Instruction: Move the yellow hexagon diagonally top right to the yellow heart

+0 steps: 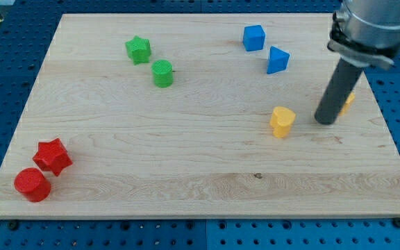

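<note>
A yellow block (282, 121), seemingly the heart, lies on the wooden board at the view's right of centre. A second yellow block (348, 100), likely the hexagon, is mostly hidden behind my rod, with only a sliver showing at the rod's right. My tip (326, 121) rests on the board to the right of the first yellow block, with a gap between them, and just in front of the hidden yellow block.
A blue cube (253, 37) and a blue triangular block (277, 60) lie at the top right. A green star (138, 50) and a green cylinder (162, 73) lie at the top left. A red star (53, 156) and a red cylinder (32, 185) sit at the bottom left.
</note>
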